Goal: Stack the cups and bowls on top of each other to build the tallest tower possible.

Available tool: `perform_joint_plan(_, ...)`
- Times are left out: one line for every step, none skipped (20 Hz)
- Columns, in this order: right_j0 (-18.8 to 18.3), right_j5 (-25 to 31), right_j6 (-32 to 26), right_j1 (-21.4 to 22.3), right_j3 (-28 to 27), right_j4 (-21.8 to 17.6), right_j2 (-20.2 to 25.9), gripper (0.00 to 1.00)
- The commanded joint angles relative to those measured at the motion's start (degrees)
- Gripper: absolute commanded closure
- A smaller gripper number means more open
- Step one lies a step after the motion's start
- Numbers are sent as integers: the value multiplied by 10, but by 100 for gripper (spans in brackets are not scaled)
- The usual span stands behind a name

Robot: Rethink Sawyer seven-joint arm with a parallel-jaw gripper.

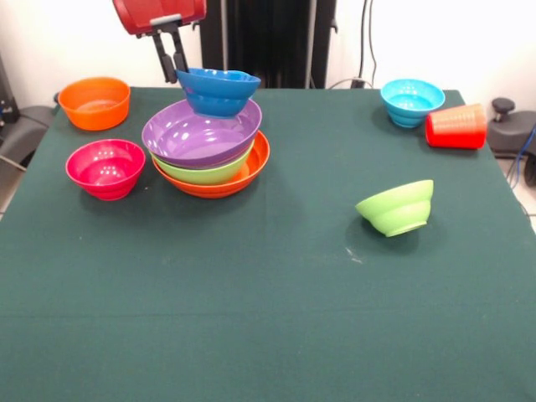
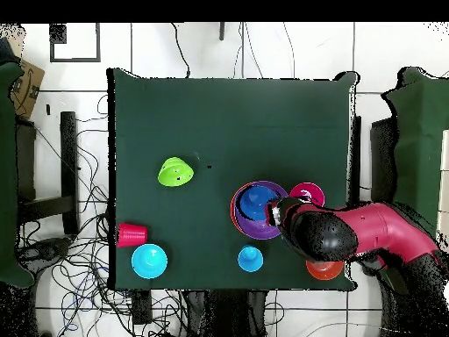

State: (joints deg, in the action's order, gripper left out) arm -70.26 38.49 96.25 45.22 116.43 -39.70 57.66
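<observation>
Three glossy nested bowls, jaws pinching round blue bowl

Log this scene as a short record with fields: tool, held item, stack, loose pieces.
tool: tool shut on the rim of the dark blue bowl
held item: dark blue bowl, tilted, over the purple bowl
stack: purple on lime green bowl on large orange bowl
loose pieces: small orange bowl, magenta bowl, light blue bowl, red cup on its side, small green bowl tipped
</observation>
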Motion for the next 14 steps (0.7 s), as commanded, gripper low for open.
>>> perform_joint_plan(20, -8, -63, -13, -22, -45, -27, 100)
perform_joint_plan(20, -9, -62, -13, -21, -45, -27, 100)
perform_joint_plan(20, -10, -60, -12, -20, -45, -27, 100)
perform_joint_plan(21, -11, -59, -11, -19, -46, -28, 100)
perform_joint_plan(21, -10, -60, -12, -19, -48, -29, 100)
perform_joint_plan(21, -12, -59, -13, -19, -49, -29, 100)
perform_joint_plan(21, -12, -60, -14, -19, -51, -30, 100)
perform_joint_plan(20, -13, -60, -14, -18, -53, -30, 100)
perform_joint_plan(20, -14, -61, -15, -18, -54, -31, 100)
perform_joint_plan(20, -14, -61, -15, -18, -55, -31, 100)
perform_joint_plan(20, -14, -61, -16, -18, -56, -32, 100)
perform_joint_plan(20, -14, -62, -17, -18, -58, -33, 100)
perform_joint_plan(19, -15, -63, -18, -17, -62, -34, 100)
perform_joint_plan(19, -17, -62, -19, -17, -66, -35, 100)
